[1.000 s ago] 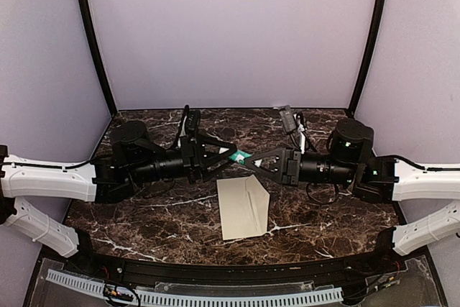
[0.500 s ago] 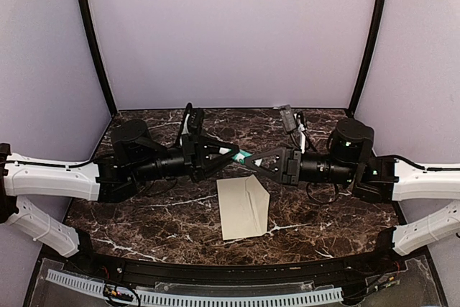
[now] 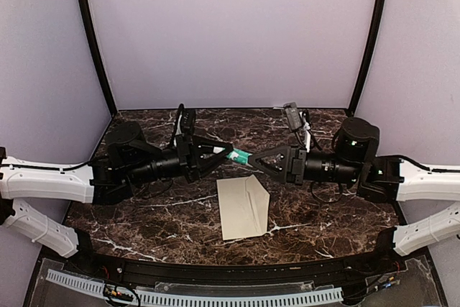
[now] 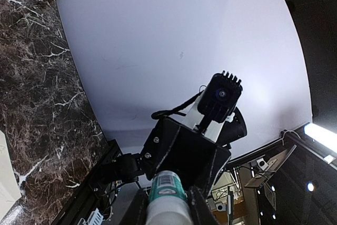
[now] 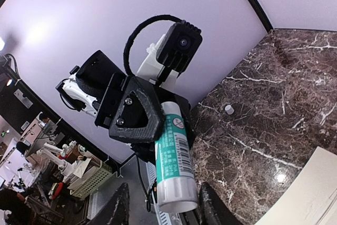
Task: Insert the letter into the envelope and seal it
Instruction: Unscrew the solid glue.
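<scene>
The envelope (image 3: 233, 208) lies flat on the marble table, its triangular flap (image 3: 259, 203) open to the right. Its edge also shows in the left wrist view (image 4: 4, 183) and the right wrist view (image 5: 310, 193). The letter does not show as a separate sheet. My left gripper (image 3: 228, 152) is shut on a green and white glue stick (image 3: 241, 155), held level above the table behind the envelope. My right gripper (image 3: 257, 157) faces it, open, with its fingers (image 5: 120, 206) on either side of the stick's white end (image 5: 176, 196) and gaps between.
A small white cap (image 5: 228, 109) stands on the table beyond the left gripper. Both arms stretch in from the sides over the table's middle. Purple walls and black corner posts (image 3: 93, 41) close in the back.
My right gripper has opened and let go of the glue stick it held before. My left gripper has closed on the stick. The envelope has not moved.
</scene>
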### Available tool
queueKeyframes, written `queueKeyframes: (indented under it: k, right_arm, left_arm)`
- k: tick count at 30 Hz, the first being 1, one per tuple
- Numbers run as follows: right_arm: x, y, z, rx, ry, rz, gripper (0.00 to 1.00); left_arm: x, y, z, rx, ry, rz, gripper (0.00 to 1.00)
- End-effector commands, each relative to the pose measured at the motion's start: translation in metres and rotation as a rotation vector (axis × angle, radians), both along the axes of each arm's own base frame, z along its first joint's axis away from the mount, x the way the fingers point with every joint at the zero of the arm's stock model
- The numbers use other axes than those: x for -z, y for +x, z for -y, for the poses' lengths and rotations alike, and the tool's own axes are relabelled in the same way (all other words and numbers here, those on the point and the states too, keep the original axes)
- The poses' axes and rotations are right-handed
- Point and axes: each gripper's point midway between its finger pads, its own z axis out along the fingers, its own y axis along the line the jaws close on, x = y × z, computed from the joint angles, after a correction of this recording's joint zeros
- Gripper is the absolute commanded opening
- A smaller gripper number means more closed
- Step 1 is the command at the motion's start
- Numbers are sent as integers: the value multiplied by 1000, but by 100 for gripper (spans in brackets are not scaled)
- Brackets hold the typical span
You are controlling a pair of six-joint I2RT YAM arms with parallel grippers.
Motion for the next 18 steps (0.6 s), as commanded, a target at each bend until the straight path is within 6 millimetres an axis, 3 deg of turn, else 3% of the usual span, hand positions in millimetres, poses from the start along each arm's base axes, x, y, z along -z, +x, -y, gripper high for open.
queueKeyframes:
  k: [1, 6, 18]
  right_arm:
    - [-4, -4, -1, -26, 16, 13, 39]
    - [-3, -5, -5, -40, 25, 3, 35]
    - [-7, 1, -7, -45, 81, -72, 10]
  left_arm:
    - [-10, -2, -7, -17, -23, 28, 0]
    - [-10, -3, -6, -9, -33, 27, 0]
    - [-8, -8, -3, 27, -16, 73, 0]
